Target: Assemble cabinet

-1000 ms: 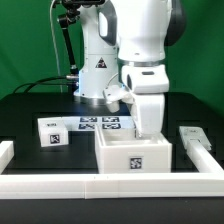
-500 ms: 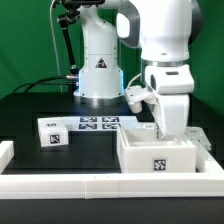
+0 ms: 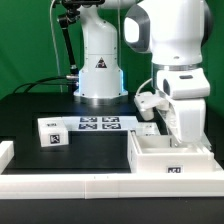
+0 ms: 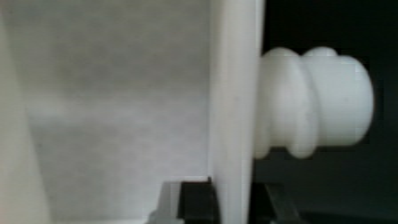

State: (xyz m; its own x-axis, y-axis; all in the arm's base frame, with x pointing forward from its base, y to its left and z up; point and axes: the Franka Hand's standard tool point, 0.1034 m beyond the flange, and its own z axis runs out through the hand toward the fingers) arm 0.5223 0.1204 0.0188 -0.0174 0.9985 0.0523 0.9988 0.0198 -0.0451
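The cabinet (image 3: 168, 158) is a white open-topped box with a small tag on its front, standing at the front on the exterior view's right. My gripper (image 3: 183, 136) reaches down into it from above and is shut on its far wall. In the wrist view the cabinet's thin white wall (image 4: 228, 110) runs between my two dark fingers (image 4: 187, 206), gripper (image 4: 228, 206) closed on it. A ribbed white knob (image 4: 320, 100) sticks out from the wall's other side.
A small white block with a tag (image 3: 52, 132) stands on the exterior view's left. The marker board (image 3: 100, 124) lies flat before the robot base. A low white rail (image 3: 80, 185) runs along the front, with a raised end piece (image 3: 5, 151) at the left.
My gripper has slid the cabinet toward the exterior view's right, from the middle front to the right front. The small block and marker board have not moved.
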